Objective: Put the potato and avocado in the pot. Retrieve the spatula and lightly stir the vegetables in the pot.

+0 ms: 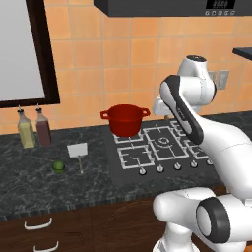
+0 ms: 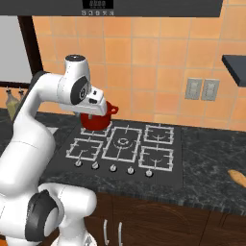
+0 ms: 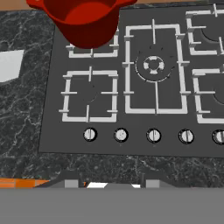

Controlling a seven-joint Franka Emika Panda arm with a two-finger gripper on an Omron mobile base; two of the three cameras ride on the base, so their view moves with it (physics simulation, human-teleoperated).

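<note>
Left base view catches the avocado [image 1: 58, 166] beside the spatula [image 1: 78, 151] on the counter [image 1: 29, 182]. The hand view has the pot [image 3: 85, 22] on the hob's [image 3: 131, 144] back-left burner, gripper [image 3: 108, 183] part open, holding nothing.

Red pot [image 1: 124, 119] upright on the back-left burner — avocado [image 1: 58, 166] and spatula [image 1: 78, 151] on the counter.

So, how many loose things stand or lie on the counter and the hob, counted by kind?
Bottles: 2, one pale, one dark red
Pot: 1, red, on the hob
Avocado: 1, green
Spatula: 1
Tan thing at the right edge of the counter, kind unclear: 1
Total: 6
</note>
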